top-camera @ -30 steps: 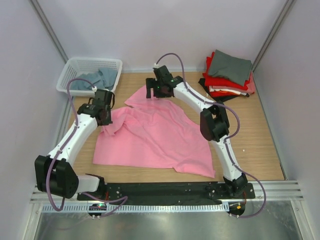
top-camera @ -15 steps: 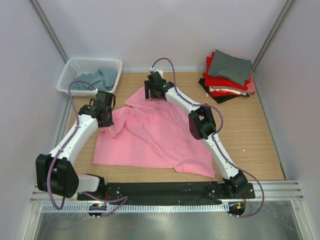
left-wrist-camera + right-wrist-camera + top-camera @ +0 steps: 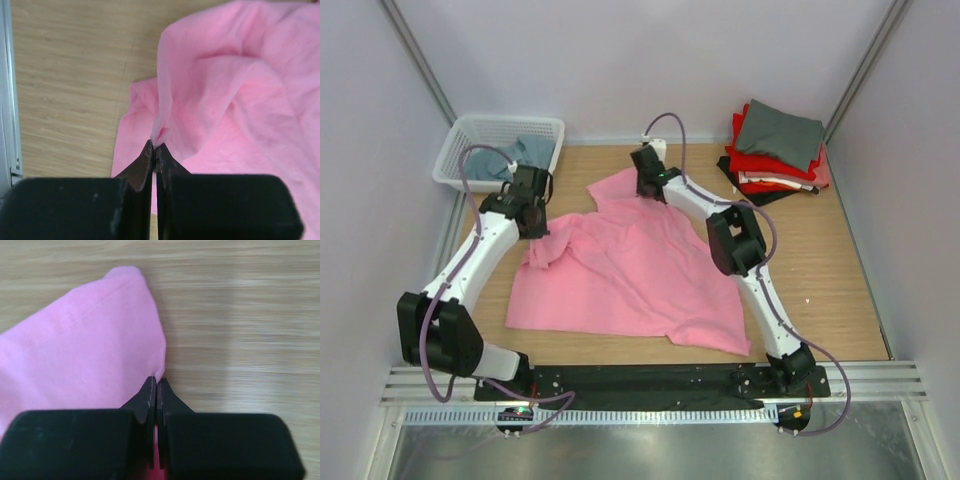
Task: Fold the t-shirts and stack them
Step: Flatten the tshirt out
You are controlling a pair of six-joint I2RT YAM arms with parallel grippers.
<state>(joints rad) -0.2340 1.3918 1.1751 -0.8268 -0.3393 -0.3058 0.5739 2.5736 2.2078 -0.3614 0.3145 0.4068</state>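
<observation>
A pink t-shirt (image 3: 630, 270) lies spread and rumpled across the middle of the wooden table. My left gripper (image 3: 536, 225) is shut on a pinched fold of the pink t-shirt (image 3: 220, 90) at its far left part, lifting it a little. At the shirt's far edge my right gripper (image 3: 648, 192) is shut on the hem of the pink t-shirt (image 3: 90, 340). A pile of folded t-shirts (image 3: 775, 150), grey on top of red and black, sits at the back right. A grey-blue t-shirt (image 3: 515, 155) lies in the basket.
The white lattice basket (image 3: 470, 135) stands at the back left corner. Bare wooden tabletop (image 3: 830, 280) runs along the right side. White walls close in the table on three sides.
My right gripper has closed on the pink shirt's far edge and shifted slightly right. The left gripper has moved away from me with its fold, pulling the shirt's left part up.
</observation>
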